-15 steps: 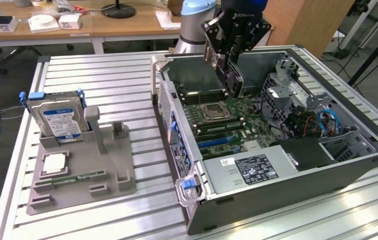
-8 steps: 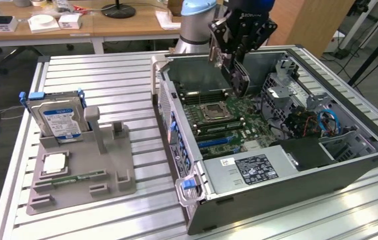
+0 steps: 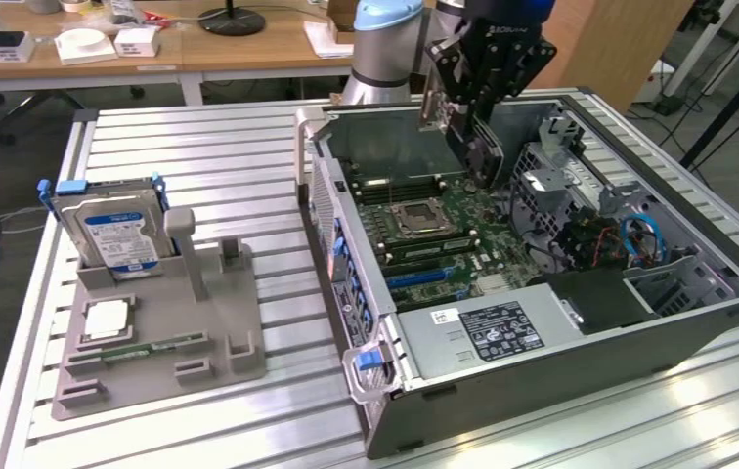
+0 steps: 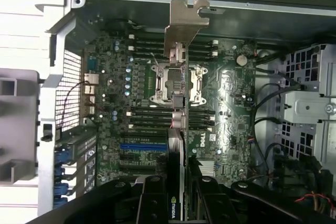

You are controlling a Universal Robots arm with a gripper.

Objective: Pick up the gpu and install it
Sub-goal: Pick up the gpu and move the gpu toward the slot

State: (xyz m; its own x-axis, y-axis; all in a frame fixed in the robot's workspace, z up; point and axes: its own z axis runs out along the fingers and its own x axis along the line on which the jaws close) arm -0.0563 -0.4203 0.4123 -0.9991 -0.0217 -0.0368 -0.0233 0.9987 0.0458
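- Nearest you in the exterior view, the open computer case (image 3: 540, 391) lies on its side on the slatted table (image 3: 148, 440), with its power supply (image 3: 500, 327) at the near end.
- Beside the case, toward the exterior view's left, a grey holder (image 3: 213, 313) sits on the table. It has 1 memory stick (image 3: 154, 347) lying flat near its front edge and 1 hard drive (image 3: 115, 234) standing upright at its far edge.
- Farther in, the motherboard (image 3: 435, 234) covers the case floor, with the processor socket (image 3: 419, 217) in its middle.
- The gpu (image 3: 474, 147) hangs edge-on above the motherboard's far part. In the wrist view its silver bracket (image 4: 185, 22) points away from the gripper.
- The gripper (image 3: 474, 93) has its fingers (image 4: 153, 200) clenched on the gpu, 1 on each face.
- Beyond the table's far edge you see a wooden desk (image 3: 252, 49).
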